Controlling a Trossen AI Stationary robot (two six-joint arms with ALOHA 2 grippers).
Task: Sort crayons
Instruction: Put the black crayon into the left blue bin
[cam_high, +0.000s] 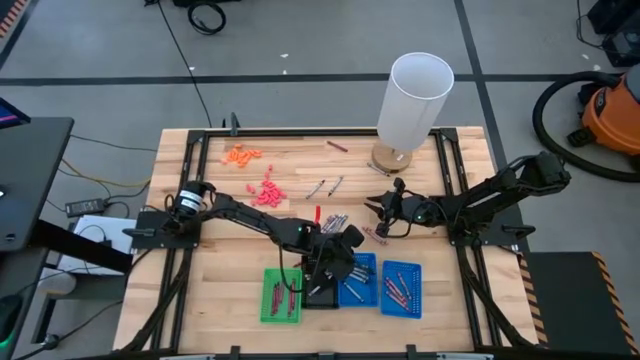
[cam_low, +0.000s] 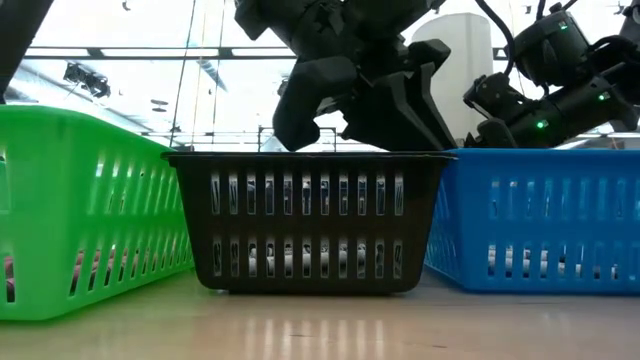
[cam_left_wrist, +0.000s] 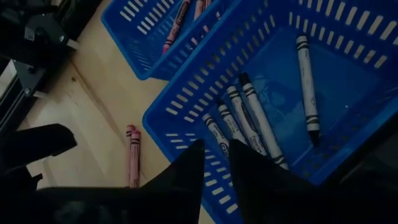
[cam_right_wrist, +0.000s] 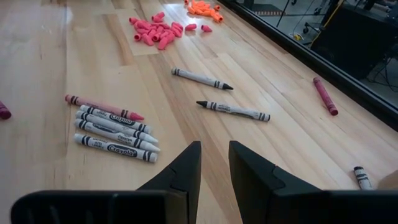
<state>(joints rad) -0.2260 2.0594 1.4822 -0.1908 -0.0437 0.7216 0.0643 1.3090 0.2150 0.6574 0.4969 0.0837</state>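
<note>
In the high view, low centre, the green basket (cam_high: 280, 296) sits leftmost, the black basket (cam_high: 320, 295) next. Above it the left pincer (cam_high: 335, 262) hangs, fingers slightly parted and empty. Grey crayons (cam_left_wrist: 249, 121) lie in the blue basket (cam_high: 358, 280). Further right, the right pincer (cam_high: 384, 212) hovers slightly spread over loose crayons (cam_right_wrist: 115, 134) on the counter (cam_high: 210, 290).

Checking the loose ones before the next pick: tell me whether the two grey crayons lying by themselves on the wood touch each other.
Apart. The right wrist view shows the two grey crayons with a bare strip of table between them; neither tip meets the other.
</note>
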